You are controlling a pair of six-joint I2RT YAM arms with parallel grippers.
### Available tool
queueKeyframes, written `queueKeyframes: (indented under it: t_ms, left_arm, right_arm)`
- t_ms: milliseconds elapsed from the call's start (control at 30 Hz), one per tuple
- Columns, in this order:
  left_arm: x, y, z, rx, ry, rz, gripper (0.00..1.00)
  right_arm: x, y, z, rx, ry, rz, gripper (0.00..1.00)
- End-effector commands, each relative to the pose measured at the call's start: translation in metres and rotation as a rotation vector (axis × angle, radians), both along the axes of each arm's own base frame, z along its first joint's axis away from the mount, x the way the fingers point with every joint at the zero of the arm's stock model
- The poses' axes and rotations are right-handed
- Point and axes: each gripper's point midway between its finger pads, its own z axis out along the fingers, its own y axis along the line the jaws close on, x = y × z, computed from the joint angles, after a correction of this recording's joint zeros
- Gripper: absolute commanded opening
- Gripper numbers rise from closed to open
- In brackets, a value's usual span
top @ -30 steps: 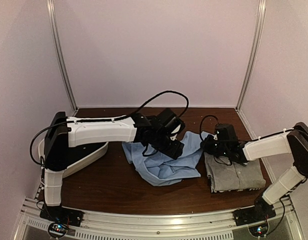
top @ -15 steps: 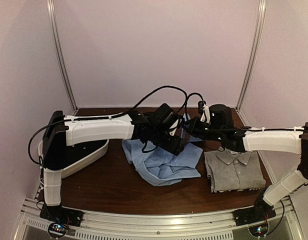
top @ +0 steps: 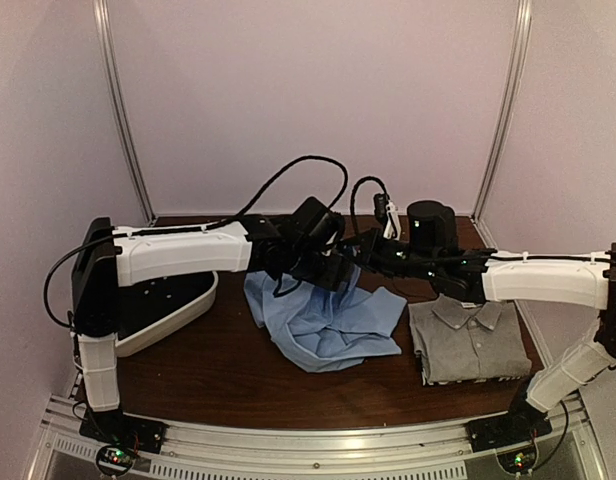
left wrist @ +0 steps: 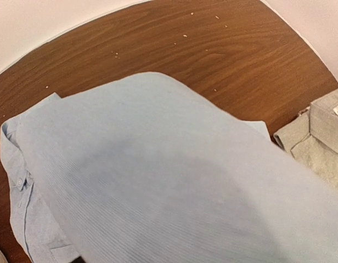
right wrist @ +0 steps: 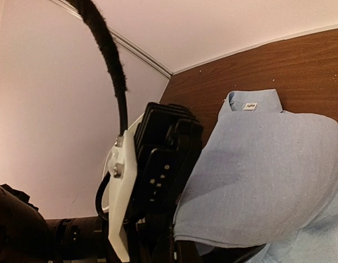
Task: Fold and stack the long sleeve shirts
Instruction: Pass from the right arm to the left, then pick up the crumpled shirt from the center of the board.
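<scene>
The light blue shirt [top: 333,322] lies crumpled at the table's middle, with its far part lifted. My left gripper [top: 338,272] is over that lifted part and is closing on it. In the left wrist view the blue cloth [left wrist: 158,181] drapes over my fingers and hides them. My right gripper [top: 366,250] reaches in from the right, close against the left gripper. The right wrist view shows the blue shirt [right wrist: 268,164] with its collar label and the left arm's wrist [right wrist: 158,164]; the right fingers are hidden under cloth. The grey shirt [top: 468,340] lies folded at the right and also shows in the left wrist view [left wrist: 322,137].
A white tray [top: 178,310] stands at the left under the left arm. Brown table [top: 218,370] shows in front of the shirts. Pale walls with metal corner posts [top: 123,120] close in the back and sides. Black cables loop above both wrists.
My right arm left the grey shirt and swung left and back to the blue shirt beside the left gripper. My left gripper drew back and left a little.
</scene>
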Motion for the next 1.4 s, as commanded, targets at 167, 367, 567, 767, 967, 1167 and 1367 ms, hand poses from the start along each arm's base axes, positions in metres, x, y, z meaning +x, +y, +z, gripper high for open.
queueKeyframes:
  t_ms: [167,367,567,767,967,1167,1367]
  left_arm:
    - [0.019,0.015,0.051,-0.137,-0.119,0.100,0.00]
    - [0.029,0.063,0.077,-0.161,-0.161,0.276,0.00]
    - [0.031,0.113,0.115,-0.230,-0.216,0.357,0.00]
    - [0.021,0.147,0.143,-0.267,-0.277,0.383,0.00]
    - [0.007,0.173,0.157,-0.307,-0.300,0.417,0.00]
    - [-0.001,0.188,0.155,-0.299,-0.303,0.439,0.00]
    - [-0.004,0.193,0.149,-0.289,-0.292,0.440,0.00]
  right_arm:
    - [-0.007,0.009,0.023,0.061,-0.030,0.039,0.04]
    - [0.002,-0.009,0.023,-0.036,-0.062,-0.020,0.40]
    - [0.020,-0.050,0.003,-0.144,-0.055,-0.101,0.65]
    - [0.033,-0.080,-0.046,-0.351,-0.007,-0.154,0.76]
    - [0.050,-0.071,-0.096,-0.563,0.019,-0.073,0.82]
    - [0.080,-0.062,-0.137,-0.738,0.036,-0.056,0.81]
    - [0.100,-0.053,-0.178,-0.881,0.059,-0.031,0.78]
